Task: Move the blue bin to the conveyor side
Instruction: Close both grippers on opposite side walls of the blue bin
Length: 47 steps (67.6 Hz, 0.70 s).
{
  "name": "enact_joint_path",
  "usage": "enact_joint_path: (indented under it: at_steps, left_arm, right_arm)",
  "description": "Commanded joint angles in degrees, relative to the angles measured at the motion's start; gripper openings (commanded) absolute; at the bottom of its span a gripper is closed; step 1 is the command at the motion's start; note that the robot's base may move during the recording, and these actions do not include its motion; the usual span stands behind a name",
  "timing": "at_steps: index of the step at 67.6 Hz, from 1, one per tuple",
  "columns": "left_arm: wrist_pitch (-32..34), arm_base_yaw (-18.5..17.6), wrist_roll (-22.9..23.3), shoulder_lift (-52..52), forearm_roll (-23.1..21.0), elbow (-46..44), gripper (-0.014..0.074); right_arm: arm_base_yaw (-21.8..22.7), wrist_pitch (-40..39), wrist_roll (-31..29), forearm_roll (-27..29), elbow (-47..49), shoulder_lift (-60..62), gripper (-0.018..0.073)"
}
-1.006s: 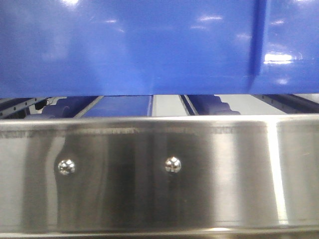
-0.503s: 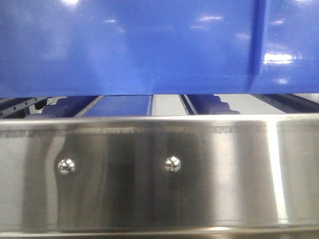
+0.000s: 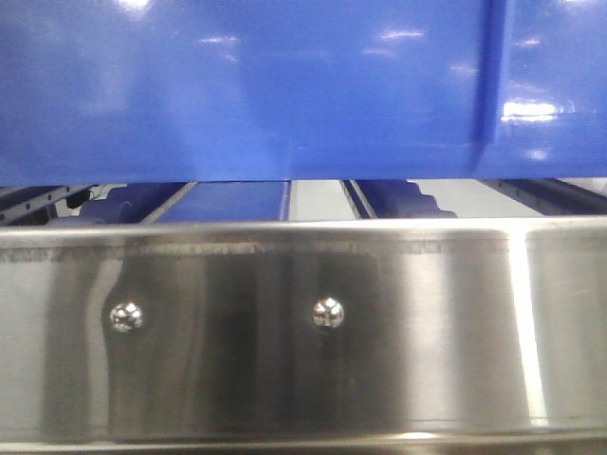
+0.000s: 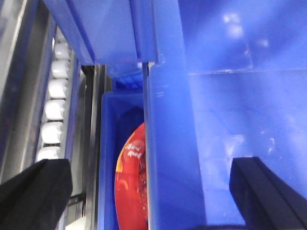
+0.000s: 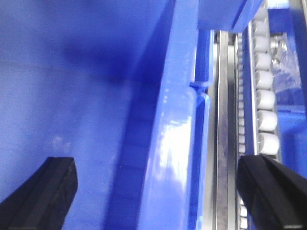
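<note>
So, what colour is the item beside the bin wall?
The item is red; left wrist view.

In the left wrist view, left hand (image 4: 148, 165) spread wide: one black finger (image 4: 33, 196) low at 7 o'clock, the other low at 5 o'clock, well apart, both tips pointing toward 12 o'clock. In the right wrist view, right hand (image 5: 156, 163) spread just as wide: fingers (image 5: 271, 191) at 7 and 5 o'clock, blunt black tips level with each other. Only the finger ends to be seen.
</note>
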<state>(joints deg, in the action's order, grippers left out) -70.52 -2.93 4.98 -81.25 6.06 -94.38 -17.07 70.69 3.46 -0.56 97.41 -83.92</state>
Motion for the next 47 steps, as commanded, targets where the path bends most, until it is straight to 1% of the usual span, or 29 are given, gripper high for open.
enact_joint_path:
  at_steps: [1, 33, 47]
  left_arm:
    - [0.6, 0.1, -0.1, -0.7, -0.6, 0.1, 0.0568]
    - [0.6, 0.1, -0.1, -1.8, -0.7, 0.1, 0.0568]
    - [0.6, 0.1, -0.1, -1.8, -0.7, 0.1, 0.0568]
  right_arm:
    - [-0.1, -0.7, -0.9, -0.9, -0.3, -0.5, 0.0559]
    - [-0.1, -0.7, -0.9, -1.0, -3.9, -1.8, 0.0559]
    - [-0.1, -0.7, 1.8, -1.0, -3.9, -1.8, 0.0559]
